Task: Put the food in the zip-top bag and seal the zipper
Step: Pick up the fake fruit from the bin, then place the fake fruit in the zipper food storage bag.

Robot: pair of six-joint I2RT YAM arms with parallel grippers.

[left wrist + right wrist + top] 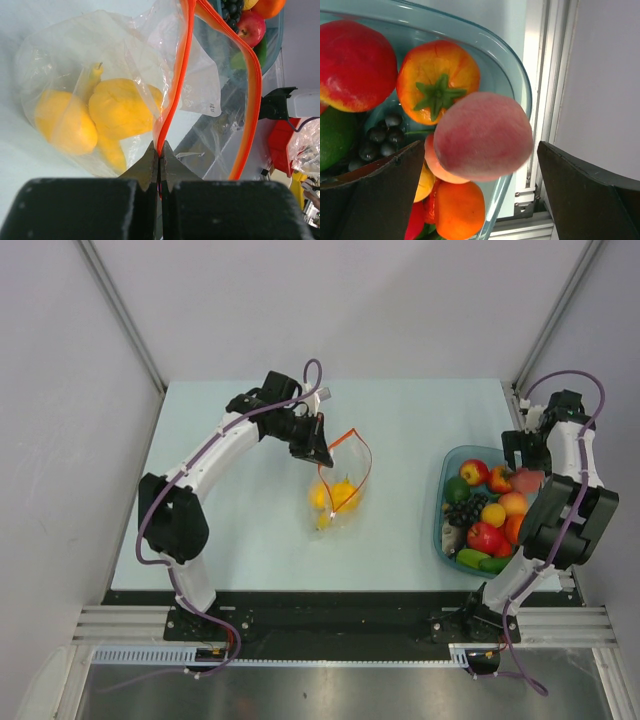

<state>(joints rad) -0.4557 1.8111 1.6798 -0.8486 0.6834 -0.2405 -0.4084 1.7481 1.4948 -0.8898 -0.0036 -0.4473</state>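
The clear zip-top bag (pixel 338 502) lies mid-table with yellow toy food (pixel 340 494) inside; in the left wrist view the yellow pieces (pixel 117 107) show through the plastic (pixel 55 45). Its mouth stands open as a loop of red-orange zipper (pixel 358 448). My left gripper (pixel 321 454) is shut on the zipper strip (pixel 176 85) at one side of the mouth, its tips (pixel 160 150) pinching it. My right gripper (pixel 524 462) is open over the tub, its fingers either side of a pink peach (pixel 485 135) with gaps both sides.
A teal tub (pixel 444 472) at the right holds more toy food: a red apple (pixel 474 472), grapes (pixel 462 510), an orange tomato (pixel 437 82), green pieces (pixel 478 561). The tub rim (pixel 520 85) lies next to the table's right frame rail (pixel 542 100).
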